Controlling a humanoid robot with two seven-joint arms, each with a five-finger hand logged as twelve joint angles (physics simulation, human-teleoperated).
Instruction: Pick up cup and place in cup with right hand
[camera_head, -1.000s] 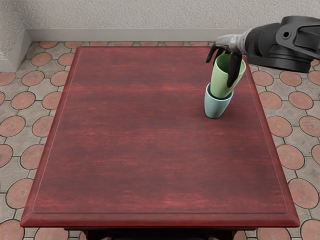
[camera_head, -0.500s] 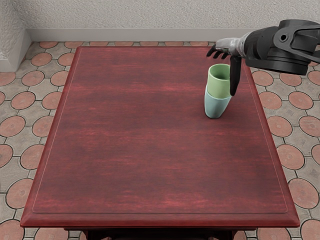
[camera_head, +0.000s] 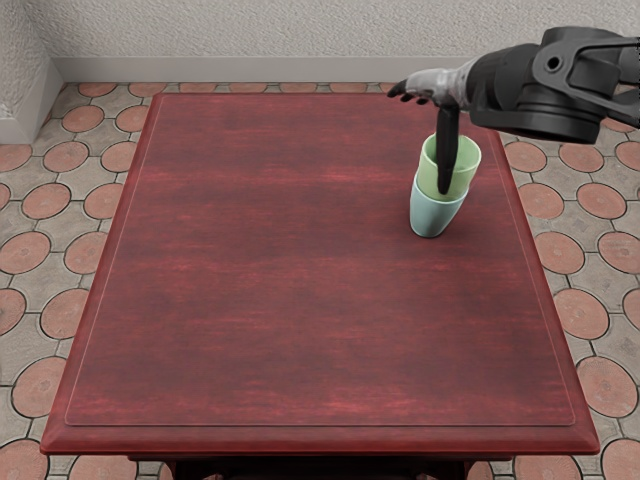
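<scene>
While my black-and-silver right hand (camera_head: 433, 87) hangs over the far right of the dark red, wood-grained table (camera_head: 280, 260), I have its fingers (camera_head: 407, 88) spread wide, gripping nothing. I see the smooth, pale green tapered cup (camera_head: 464, 176) nested in the light blue tapered cup (camera_head: 434, 217), leaning slightly right. My thumb (camera_head: 447, 160) points down across the green one; whether they touch, I cannot tell.

The right arm (camera_head: 545, 90) comes in at two o'clock. The right hand (camera_head: 438, 84) is open up at one o'clock, fingers (camera_head: 400, 89) pointing to nine, thumb (camera_head: 447, 150) down to six.
</scene>
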